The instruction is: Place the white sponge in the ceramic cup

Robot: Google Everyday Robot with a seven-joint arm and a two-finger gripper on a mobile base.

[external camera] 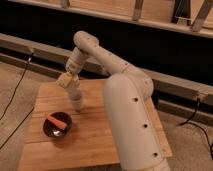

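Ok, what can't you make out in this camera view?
Camera view only.
- Inside of the ceramic cup: too small to tell; the gripper holds the white sponge just above-left of it.
- Right half of the wooden table: mostly hidden behind the robot's arm.
- Contents of the dark bowl besides the orange piece: too small.

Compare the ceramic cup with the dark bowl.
The cup is pale and narrow; the bowl is dark, wide and low. The bowl holds an orange piece; the cup's inside is hidden. Both stand on the table. The gripper, holding the white sponge, hovers above the cup.
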